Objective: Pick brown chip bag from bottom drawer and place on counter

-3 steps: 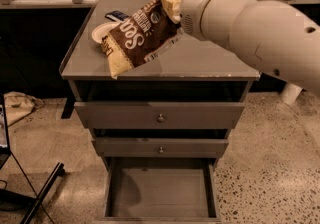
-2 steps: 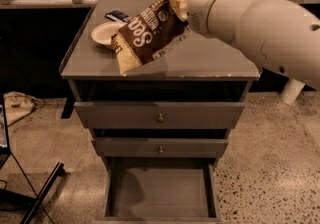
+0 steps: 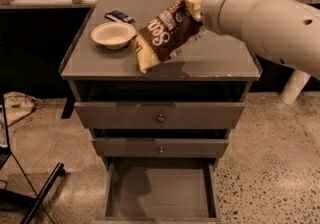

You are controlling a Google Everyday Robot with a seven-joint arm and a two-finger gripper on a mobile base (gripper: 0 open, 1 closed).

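Since the earlier frame the brown chip bag (image 3: 164, 37) has shifted toward 3 o'clock with the arm (image 3: 260, 18). It now hangs clear of the bowl (image 3: 113, 34), which shows whole.

Bag: crinkly, glossy dark-brown foil with cream-yellow ends and big white lettering. It is tilted, with the top end up at 1 o'clock and the bottom end down at 7 o'clock. The bottom corner is at or just above the surface (image 3: 215, 60); cannot tell if it touches.

Surface: flat matte grey rectangle with a thin raised rim and a faint sheen under the bag.

Bowl: round, shallow, pale cream, upright, just beside the bag at its 9 o'clock. A small dark flat wrapped bar (image 3: 120, 16) lies at the bowl's 12 o'clock, near the back edge.

Arm: thick, smooth, off-white rounded shell. It enters from 3 o'clock and reaches across the surface's back right corner, with the wrist end pointing toward 9 o'clock.

Claw (image 3: 194, 2): mostly hidden behind the wrist. It is clamped narrow on the bag's cream top end and touches nothing else.

Below are two grey upper drawers (image 3: 200, 115) with small round knobs, both slightly out. The bottom drawer (image 3: 160, 193) at 6 o'clock is pulled fully out, a plain grey box with a flat floor and low walls. Speckled stone floor (image 3: 260, 168) lies around the cabinet.
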